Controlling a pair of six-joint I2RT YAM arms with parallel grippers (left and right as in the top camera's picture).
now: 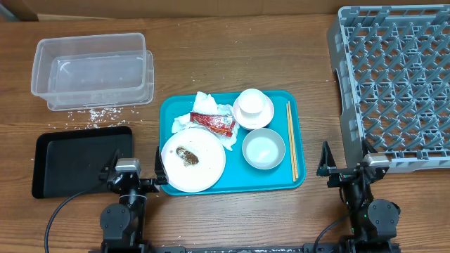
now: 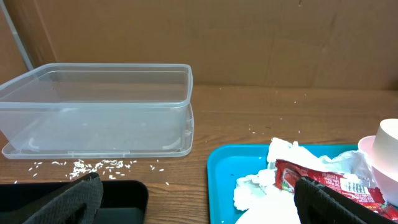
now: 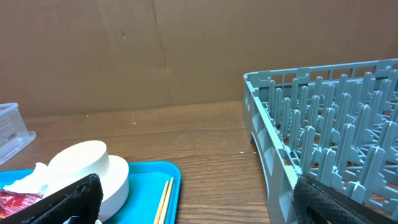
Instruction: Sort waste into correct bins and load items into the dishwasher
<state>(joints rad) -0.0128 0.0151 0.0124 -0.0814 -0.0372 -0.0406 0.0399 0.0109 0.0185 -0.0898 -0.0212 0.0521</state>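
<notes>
On the teal serving tray, a white plate (image 1: 204, 172) carries a brown food scrap (image 1: 188, 156). Behind it lie a crumpled napkin (image 1: 207, 105) and a red wrapper (image 1: 213, 123). An upturned white bowl (image 1: 253, 107), a second bowl (image 1: 264, 149) and chopsticks (image 1: 292, 140) lie to the right. The clear tub (image 1: 91, 70) and black tray (image 1: 81, 161) stand at the left, with rice grains (image 1: 98, 112) between them. The grey dish rack (image 1: 397, 77) is at the right. My left gripper (image 1: 133, 179) is open and empty by the plate's left edge. My right gripper (image 1: 348, 172) is open and empty beside the rack's front corner.
The teal serving tray (image 1: 232, 186) sits mid-table between both arms. A brown cardboard wall (image 2: 249, 37) backs the table. The rack's near wall (image 3: 273, 149) is close to my right gripper's right finger. Bare wood lies between the tray and the rack.
</notes>
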